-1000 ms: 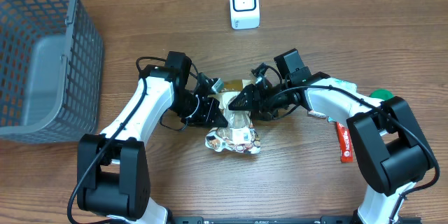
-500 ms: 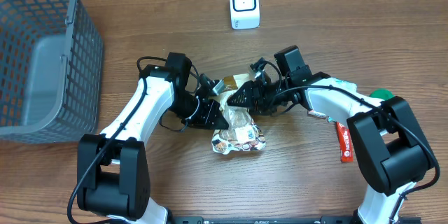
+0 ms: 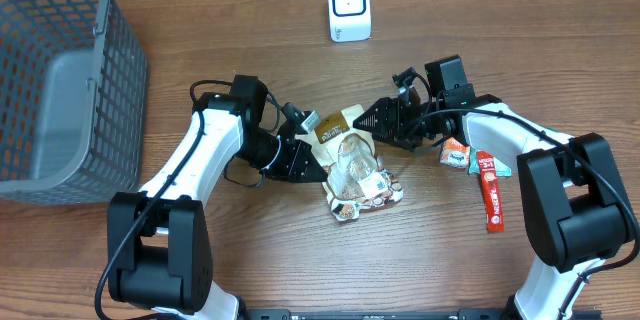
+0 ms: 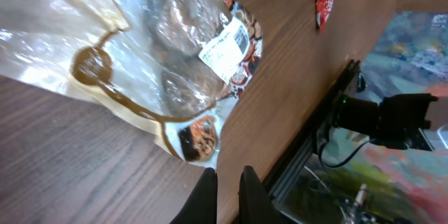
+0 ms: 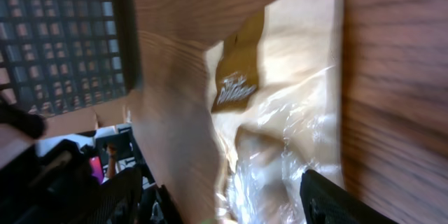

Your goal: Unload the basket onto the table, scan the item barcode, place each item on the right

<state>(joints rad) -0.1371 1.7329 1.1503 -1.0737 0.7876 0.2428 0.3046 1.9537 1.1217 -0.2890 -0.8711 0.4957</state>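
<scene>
Shifted over the last second: snack bag (image 3: 352,158), from a crumpled heap to a flatter lie a little up and to the right; right gripper (image 3: 372,120), drawn back off the bag toward its upper right corner. Bag: cream top panel with a brown script label, clear lower part with nothing seen inside, printed band at the bottom end, white barcode sticker (image 4: 225,45) facing up near that end. Position: mid-table (image 3: 420,260), between the two grippers. Count: one snack bag, one scanner (image 3: 349,7), one basket (image 3: 122,90), one red sachet (image 3: 488,192), two small packets (image 3: 457,153), two arms. Left gripper (image 3: 312,168): clenched, nothing seen between its fingers, just beside the bag's left edge; whether touching cannot be told. Right gripper: released, jaws wide, the bag's top panel ahead of them in the wrist view, not grasped. Scanner: white, upright, near the far edge, well apart from the bag. Basket: grey mesh, far left corner. Red sachet and small packets: right of the bag, the packets partly under the right arm.
</scene>
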